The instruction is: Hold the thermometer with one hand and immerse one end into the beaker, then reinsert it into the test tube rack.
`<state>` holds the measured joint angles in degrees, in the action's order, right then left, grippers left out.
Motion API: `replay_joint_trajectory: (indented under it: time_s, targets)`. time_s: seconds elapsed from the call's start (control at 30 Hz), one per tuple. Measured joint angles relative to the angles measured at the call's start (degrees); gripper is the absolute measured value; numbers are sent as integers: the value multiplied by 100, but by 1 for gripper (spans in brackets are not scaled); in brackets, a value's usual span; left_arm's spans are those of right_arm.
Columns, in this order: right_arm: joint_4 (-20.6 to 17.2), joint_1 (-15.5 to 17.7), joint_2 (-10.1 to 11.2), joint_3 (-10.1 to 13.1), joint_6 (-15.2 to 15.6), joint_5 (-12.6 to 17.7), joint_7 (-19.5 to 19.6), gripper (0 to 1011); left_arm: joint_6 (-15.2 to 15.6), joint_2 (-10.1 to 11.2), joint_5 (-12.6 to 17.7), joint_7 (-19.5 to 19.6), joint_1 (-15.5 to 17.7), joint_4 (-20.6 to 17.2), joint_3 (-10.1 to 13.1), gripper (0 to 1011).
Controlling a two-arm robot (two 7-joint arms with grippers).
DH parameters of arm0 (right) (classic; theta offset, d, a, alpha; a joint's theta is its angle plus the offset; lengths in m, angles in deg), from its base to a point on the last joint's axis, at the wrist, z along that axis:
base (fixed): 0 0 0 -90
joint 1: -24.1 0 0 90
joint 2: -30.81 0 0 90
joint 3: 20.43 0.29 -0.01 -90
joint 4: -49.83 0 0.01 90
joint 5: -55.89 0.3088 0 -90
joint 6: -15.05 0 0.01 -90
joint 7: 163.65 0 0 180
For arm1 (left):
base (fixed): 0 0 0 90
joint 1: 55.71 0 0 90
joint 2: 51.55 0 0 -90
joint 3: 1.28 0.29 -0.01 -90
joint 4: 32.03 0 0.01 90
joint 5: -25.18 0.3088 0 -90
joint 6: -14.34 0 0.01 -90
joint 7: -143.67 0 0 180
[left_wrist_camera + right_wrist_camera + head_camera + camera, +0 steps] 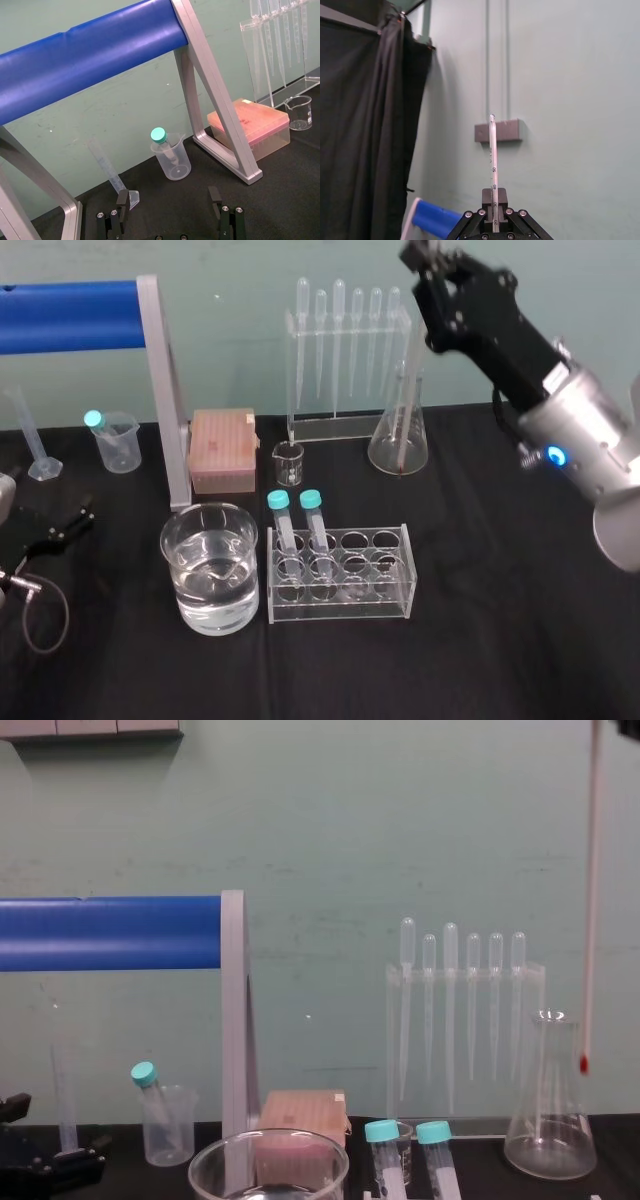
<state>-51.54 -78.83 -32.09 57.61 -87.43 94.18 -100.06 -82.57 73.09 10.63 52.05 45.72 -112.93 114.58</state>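
1. Thermometer (pixel 590 900): a long, thin, whitish glass rod with fine dark scale marks and a red bulb at its lower end. It hangs upright near the conical flask (pixel 550 1125), off the bench (pixel 500 650).
2. Right end effector (pixel 494 196) is clamped on its upper part.
3. Left end effector (pixel 169 200) hovers above the bench, fingers spread, left of the beaker (pixel 184 540).

Laboratory, by its pipette stand (pixel 330 424), conical flask (pixel 399 440), test tube rack (pixel 386 602).

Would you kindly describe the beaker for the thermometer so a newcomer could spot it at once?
Start at the clear test tube rack nearest the robot. To its left stands the beaker, partly filled with clear liquid. It is the widest vessel, broader than the small glass beaker behind.
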Motion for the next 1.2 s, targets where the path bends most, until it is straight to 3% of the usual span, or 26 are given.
replay_joint_trajectory:
  time_s: [0.17, 0.6, 1.2]
  targets:
    - [116, 308, -46, 100, 16, -57, 59, 57, 0, 0, 0, 0, 0, 0, 0, 1008]
    - [450, 426, -163, 95, 133, -107, -22, 57, 0, 0, 0, 0, 0, 0, 0, 1008]
    - [1198, -50, -348, -207, -16, -92, -522, 57, 0, 0, 0, 0, 0, 0, 0, 1008]
